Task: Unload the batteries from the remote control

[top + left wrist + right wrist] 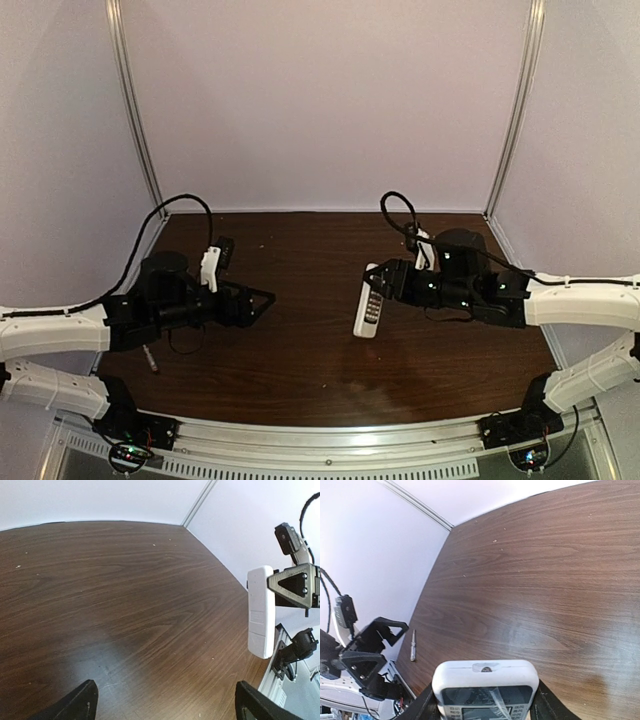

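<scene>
Right end effector [384,284] clamps the remote [368,306] crosswise, back toward the left end effector [264,299], wide open and empty.

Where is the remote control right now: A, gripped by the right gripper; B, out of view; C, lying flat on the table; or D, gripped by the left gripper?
A: the right gripper is clamped on the remote control, while the left gripper stands open and empty.
</scene>
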You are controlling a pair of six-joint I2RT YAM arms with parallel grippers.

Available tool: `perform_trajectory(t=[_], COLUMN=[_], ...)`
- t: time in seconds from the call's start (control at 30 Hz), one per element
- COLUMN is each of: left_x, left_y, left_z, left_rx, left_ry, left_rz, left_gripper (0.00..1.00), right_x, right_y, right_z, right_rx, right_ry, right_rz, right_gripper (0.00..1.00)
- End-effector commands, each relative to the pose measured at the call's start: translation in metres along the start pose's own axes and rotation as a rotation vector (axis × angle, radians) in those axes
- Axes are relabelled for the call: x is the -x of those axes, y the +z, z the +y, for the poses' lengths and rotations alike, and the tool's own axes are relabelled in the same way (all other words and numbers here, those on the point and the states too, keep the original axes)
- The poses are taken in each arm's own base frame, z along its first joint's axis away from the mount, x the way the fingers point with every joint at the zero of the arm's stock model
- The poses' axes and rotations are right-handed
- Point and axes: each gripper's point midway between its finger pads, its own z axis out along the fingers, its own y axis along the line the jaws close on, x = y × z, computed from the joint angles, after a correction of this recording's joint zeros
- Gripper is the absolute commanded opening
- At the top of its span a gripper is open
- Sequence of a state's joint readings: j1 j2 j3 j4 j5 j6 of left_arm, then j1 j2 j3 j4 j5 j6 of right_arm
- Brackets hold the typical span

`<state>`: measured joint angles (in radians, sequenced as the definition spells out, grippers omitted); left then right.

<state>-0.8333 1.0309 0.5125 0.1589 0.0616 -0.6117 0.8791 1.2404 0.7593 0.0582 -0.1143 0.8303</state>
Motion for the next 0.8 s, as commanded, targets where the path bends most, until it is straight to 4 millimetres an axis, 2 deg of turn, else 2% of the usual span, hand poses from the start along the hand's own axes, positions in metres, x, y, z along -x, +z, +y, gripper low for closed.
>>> perform_trajectory(t=[0.0, 0.47, 0.77], left_x=[0.013, 0.013, 0.005], left_y=[0.003, -0.019, -0.039], left_z=[-0.032, -0.094, -0.127], left_rx=[-0.163, -0.508, -0.678], left_ry=[0.036, 0.092, 0.122], left_rz=[-0.048, -0.066, -0.046], left_gripper=[0.97, 0.97, 0.98], right_x=[0.022, 0.031, 0.027], right_y=[-0.008, -0.022, -0.029], right_z=[0.041, 0.124, 0.156], right_rx=[0.183, 0.497, 0.586], right_ry=[0.051, 0.061, 0.021], right_rz=[-0.125, -0.239, -0.269], right_gripper=[0.35, 0.3, 0.29])
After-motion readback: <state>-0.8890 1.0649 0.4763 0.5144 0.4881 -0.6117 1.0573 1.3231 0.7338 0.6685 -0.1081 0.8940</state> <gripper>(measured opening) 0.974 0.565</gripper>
